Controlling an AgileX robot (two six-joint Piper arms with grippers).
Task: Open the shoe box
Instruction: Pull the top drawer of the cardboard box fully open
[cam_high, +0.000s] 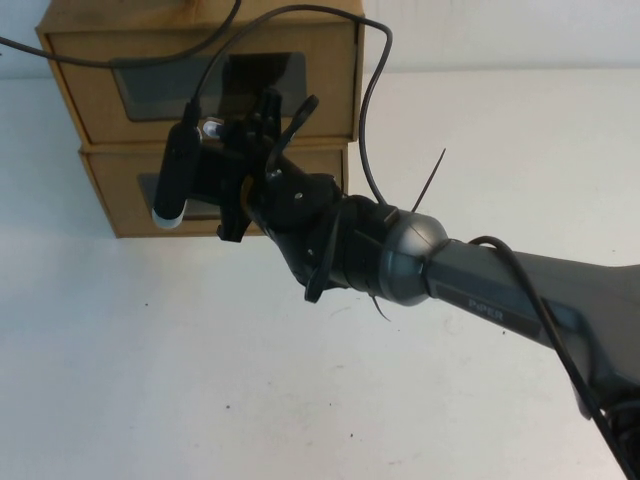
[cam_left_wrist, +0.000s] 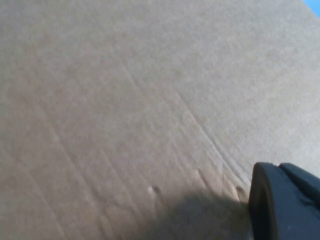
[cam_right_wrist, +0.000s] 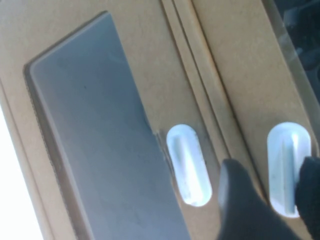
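Stacked brown cardboard shoe boxes (cam_high: 330, 95): matt, faintly creased paperboard. Grey plastic window panel (cam_right_wrist: 100, 140): smooth, glossy. My right hand (cam_right_wrist: 237, 170): matt black plastic. White surface (cam_high: 200, 380): matt.

The right hand (cam_high: 188, 172) sits at the fronts of two stacked shoe boxes (cam_high: 330, 90) on a white table (cam_high: 200, 380).

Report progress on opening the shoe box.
Done: the right gripper is at the stacked boxes' fronts, open, its fingers at the upper box's white handle. In hand: nothing gripped. The left gripper is against plain cardboard. Left to do: all the opening; both fronts look shut.
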